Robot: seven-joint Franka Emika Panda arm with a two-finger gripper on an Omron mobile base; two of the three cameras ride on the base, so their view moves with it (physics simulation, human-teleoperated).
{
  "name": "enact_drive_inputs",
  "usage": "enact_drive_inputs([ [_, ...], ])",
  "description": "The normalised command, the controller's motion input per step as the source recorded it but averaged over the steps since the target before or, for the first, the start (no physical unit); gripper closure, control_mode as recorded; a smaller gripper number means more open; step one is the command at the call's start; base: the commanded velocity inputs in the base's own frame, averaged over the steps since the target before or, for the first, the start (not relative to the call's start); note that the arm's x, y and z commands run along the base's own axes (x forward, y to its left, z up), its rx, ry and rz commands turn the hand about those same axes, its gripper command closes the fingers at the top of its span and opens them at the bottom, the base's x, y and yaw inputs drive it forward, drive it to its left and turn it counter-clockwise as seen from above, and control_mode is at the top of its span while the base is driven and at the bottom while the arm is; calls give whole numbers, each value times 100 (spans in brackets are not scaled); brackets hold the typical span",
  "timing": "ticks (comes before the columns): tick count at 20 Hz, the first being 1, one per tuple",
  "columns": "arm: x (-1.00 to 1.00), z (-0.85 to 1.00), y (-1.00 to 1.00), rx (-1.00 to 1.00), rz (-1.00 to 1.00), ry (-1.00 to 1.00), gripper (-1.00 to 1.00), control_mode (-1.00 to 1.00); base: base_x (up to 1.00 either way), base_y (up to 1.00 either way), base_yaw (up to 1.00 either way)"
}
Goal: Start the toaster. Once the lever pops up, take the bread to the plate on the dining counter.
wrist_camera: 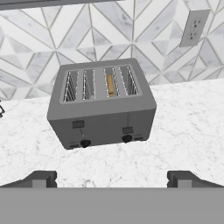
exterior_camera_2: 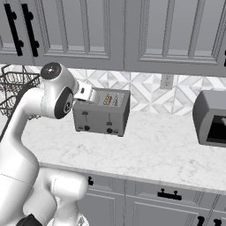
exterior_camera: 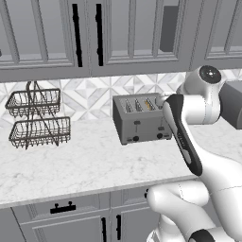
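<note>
The grey four-slot toaster [wrist_camera: 101,107] stands on the marble wall counter against the tiled backsplash, also seen as the toaster [exterior_camera: 141,118] and the toaster [exterior_camera_2: 102,112]. A tan slice of bread [wrist_camera: 110,85] stands on edge in the third slot from the left. The left front lever sits high on the face and the right one is pushed down, with black knobs below. My gripper [wrist_camera: 112,179] is open wide, in front of and above the toaster, apart from it and holding nothing. The plate and the dining counter are out of view.
A two-tier wire basket rack [exterior_camera: 35,118] stands at the counter's left. A dark grey appliance [exterior_camera_2: 211,118] sits to the toaster's right. A wall outlet [wrist_camera: 194,27] is behind it, with upper cabinets [exterior_camera: 94,33] overhead. Bare marble counter [exterior_camera: 94,160] lies in front.
</note>
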Motion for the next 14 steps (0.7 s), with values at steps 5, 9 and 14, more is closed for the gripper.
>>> enact_drive_inputs([
  [5,0,0,0,0,0,0,-100,-100,0,0,0],
  [9,0,0,0,0,0,0,-100,-100,0,0,0],
  [14,0,0,0,0,0,0,-100,-100,0,0,0],
])
